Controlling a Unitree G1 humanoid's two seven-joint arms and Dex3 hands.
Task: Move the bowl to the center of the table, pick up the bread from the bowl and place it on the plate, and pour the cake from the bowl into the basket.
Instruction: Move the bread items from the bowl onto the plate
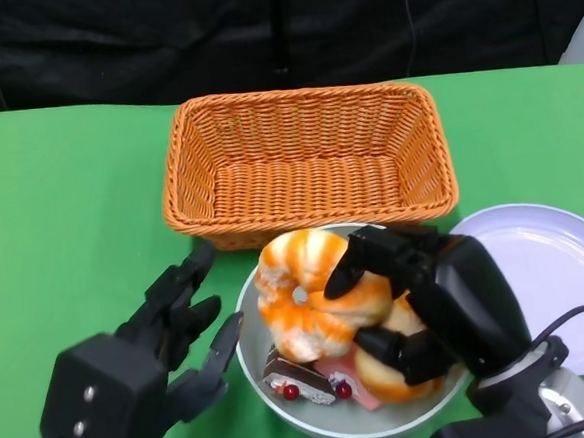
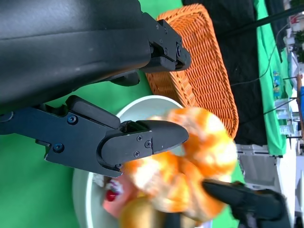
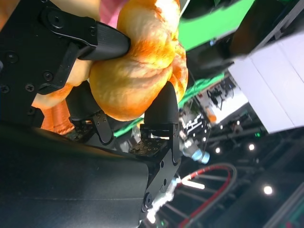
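Observation:
A grey bowl (image 1: 286, 415) sits near the table's front, just before the basket. In it lie a bun (image 1: 403, 377) and a slice of cake (image 1: 298, 382) with red cherries. My right hand (image 1: 418, 295) grips an orange-and-white ring bread (image 3: 137, 71) between its fingers, raised slightly above the bowl's contents. My left hand (image 1: 175, 332) hovers open just left of the bowl's rim (image 2: 137, 102), fingers apart, holding nothing. The lavender plate (image 1: 561, 270) lies at the right.
An empty orange wicker basket (image 1: 308, 163) stands behind the bowl at the table's middle. Green cloth covers the table, with a dark backdrop beyond the far edge. A black cable (image 1: 580, 324) loops over the plate's near side.

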